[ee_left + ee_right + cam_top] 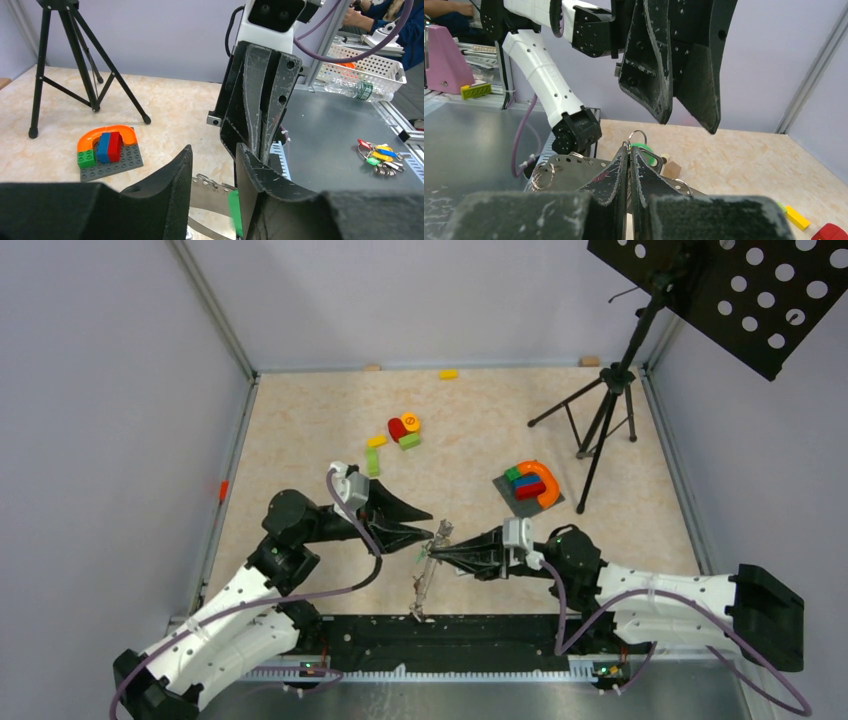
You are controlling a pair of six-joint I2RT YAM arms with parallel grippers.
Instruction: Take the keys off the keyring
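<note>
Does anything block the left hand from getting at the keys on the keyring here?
Nothing visible does. The left hand is open, its fingers above and just short of the keyring and a green key tag. The right hand, shut on the keyring, sits close beside it, crowding but not blocking.

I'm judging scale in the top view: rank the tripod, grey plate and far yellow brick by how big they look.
1. tripod
2. grey plate
3. yellow brick, clearly smallest, though it lies at the far edge, which may shrink it somewhat.
</note>
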